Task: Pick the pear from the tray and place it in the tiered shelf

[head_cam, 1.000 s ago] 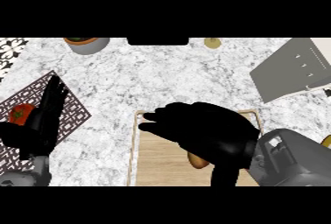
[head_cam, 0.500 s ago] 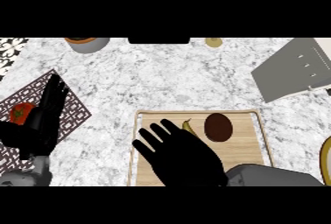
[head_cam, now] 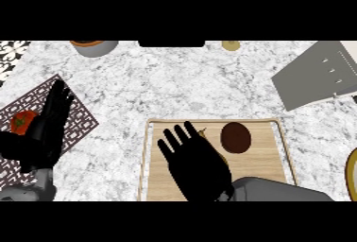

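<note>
A wooden tray point(head_cam: 282, 151) lies on the marble counter near the front. My right hand point(head_cam: 194, 163) is spread flat over the tray's left half, fingers straight and open. Only an olive sliver of the pear point(head_cam: 203, 133) shows at the fingertips; the rest is hidden under the hand. A dark brown oval item point(head_cam: 235, 137) lies on the tray just right of the hand. The grey tiered shelf point(head_cam: 317, 73) stands at the back right, well away from the hand. My left hand point(head_cam: 43, 127) rests open at the left edge, fingers up.
A patterned dark mat point(head_cam: 80, 120) lies under the left hand, with a red vegetable point(head_cam: 23, 120) on it. A grey bowl point(head_cam: 94, 47) and a small yellow item point(head_cam: 231, 45) sit at the back edge. A yellow rim point(head_cam: 351, 165) shows at the far right.
My right hand has drawn back toward the front and left across the tray, straightening its fingers and uncovering the brown oval item. The left hand has not moved.
</note>
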You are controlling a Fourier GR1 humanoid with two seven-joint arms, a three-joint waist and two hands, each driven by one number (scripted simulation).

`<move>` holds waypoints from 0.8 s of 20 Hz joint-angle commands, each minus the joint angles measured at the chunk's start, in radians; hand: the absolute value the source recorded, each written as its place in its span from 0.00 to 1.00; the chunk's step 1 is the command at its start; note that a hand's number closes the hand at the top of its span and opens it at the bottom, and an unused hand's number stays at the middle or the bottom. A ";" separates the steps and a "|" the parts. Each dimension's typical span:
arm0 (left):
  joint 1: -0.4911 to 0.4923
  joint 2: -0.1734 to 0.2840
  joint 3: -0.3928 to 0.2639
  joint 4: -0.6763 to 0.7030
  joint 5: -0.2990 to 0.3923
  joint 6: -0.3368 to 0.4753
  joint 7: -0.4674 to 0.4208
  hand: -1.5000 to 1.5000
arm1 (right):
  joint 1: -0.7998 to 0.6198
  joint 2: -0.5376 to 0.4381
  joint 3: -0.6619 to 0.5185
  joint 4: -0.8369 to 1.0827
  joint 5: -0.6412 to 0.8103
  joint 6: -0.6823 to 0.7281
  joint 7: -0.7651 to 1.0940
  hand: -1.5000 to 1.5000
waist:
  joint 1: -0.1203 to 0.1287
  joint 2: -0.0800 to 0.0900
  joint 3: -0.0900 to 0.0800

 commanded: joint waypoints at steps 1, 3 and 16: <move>-0.006 -0.028 0.000 0.027 -0.019 -0.018 -0.017 0.50 | 0.094 -0.029 -0.019 -0.003 0.117 -0.015 -0.072 0.00 | -0.003 0.001 0.000; -0.028 -0.051 -0.003 0.060 -0.042 0.001 -0.028 0.50 | 0.085 -0.056 -0.061 0.080 0.135 -0.033 -0.185 0.00 | -0.002 0.002 0.000; 0.018 -0.050 0.062 -0.031 -0.056 -0.066 0.025 0.50 | 0.201 -0.003 -0.179 0.161 0.351 -0.015 -0.408 0.00 | -0.001 0.001 0.000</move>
